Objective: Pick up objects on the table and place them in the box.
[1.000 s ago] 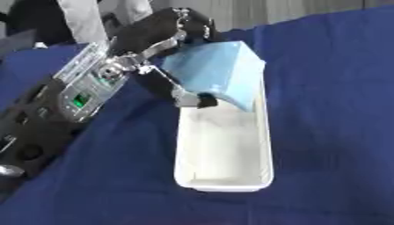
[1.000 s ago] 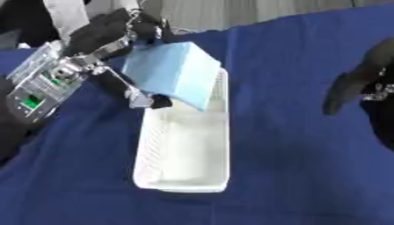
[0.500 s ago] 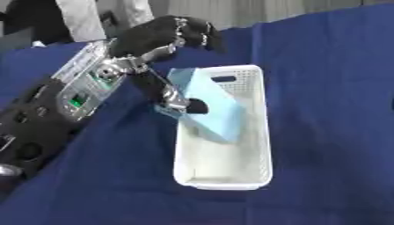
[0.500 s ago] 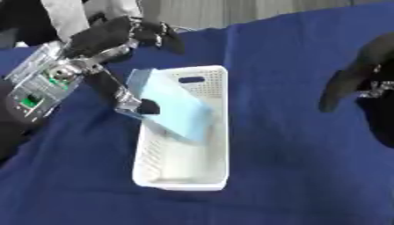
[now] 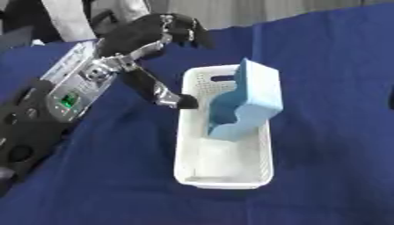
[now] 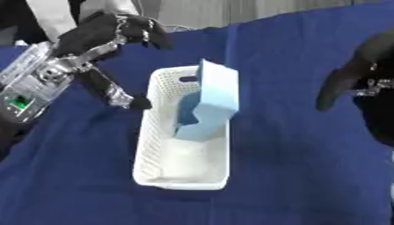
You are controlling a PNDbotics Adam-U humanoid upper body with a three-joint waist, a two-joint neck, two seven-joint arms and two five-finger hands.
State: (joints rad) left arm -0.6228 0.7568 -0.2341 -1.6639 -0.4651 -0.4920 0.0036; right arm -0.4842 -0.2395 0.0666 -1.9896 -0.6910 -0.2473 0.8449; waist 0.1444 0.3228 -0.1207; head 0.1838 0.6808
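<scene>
In the left eye view, the robot's left hand [image 5: 146,37] comes in from the lower left on a black and silver arm, its fingers spread and relaxed and holding nothing, the thumb reaching down so that its tip lies just beside the left rim of the long white perforated plastic box [image 5: 188,145]. To the right of that hand, the light blue block with a stepped cut-out in one edge [image 5: 248,103] stands tilted in the far half of the box, its upper part leaning toward the right wall and its lower corner down inside; it is apart from the fingers. The box sits on the dark blue cloth-covered table [image 5: 331,132], below and right of the hand. In the right eye view, the robot's right hand [image 6: 348,79] shows at the right edge, dark, its fingers hanging down relaxed and holding nothing, well apart from the box, with bare cloth between them.
</scene>
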